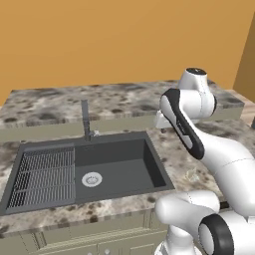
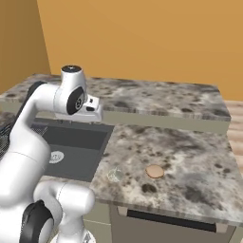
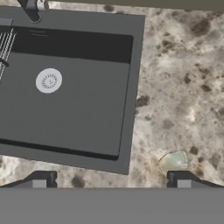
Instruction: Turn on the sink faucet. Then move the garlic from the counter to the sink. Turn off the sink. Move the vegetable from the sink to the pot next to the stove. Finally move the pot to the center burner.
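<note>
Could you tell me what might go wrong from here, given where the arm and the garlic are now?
1. The garlic is small, pale and blends into the speckled counter, so the open gripper could close off-centre and knock it away.
2. The sink faucet stands at the far rim of the sink; reaching its small lever, the arm may bump the spout.

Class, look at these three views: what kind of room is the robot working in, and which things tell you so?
Most likely a kitchen, a rendered one. A dark sink with a wire rack and round drain is set into a speckled granite counter, a slim faucet stands behind it, and a garlic bulb lies on the counter.
</note>
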Available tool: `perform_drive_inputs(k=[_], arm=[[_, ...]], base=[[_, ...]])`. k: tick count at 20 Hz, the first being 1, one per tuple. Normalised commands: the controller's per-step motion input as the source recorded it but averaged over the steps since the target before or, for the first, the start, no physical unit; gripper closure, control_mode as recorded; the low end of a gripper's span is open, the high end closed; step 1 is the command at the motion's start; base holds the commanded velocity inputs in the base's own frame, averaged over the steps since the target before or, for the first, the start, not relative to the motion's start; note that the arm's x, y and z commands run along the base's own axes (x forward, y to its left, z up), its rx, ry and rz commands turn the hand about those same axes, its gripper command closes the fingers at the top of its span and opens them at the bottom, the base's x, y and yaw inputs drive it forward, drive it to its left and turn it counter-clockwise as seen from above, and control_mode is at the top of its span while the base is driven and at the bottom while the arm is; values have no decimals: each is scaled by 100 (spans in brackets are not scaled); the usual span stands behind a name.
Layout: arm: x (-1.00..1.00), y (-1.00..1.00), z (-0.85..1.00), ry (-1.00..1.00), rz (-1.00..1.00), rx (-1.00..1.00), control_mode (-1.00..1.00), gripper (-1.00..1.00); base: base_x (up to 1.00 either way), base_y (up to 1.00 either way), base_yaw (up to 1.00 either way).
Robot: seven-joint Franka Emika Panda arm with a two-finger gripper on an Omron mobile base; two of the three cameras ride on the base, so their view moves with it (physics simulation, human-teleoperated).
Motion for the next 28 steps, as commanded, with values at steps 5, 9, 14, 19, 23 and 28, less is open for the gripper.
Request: perform_drive_inputs(k=[5,9,14,19,23,28], arm=[[21,0,-10,-6,4,2,-100,-100],[1,-3,0,0,0,0,-100,-100],[16,1,0,-2,6,-9,-100,-100],[10,9,-4,0,22,-19,-100,-100],[8,15,0,0,20,-17,-100,-100],[4,8,0,0,14,-14,-100,-100]], base=[[0,0,0],[0,0,0],[0,0,0],[0,0,0],[0,0,0],[0,0,0]])
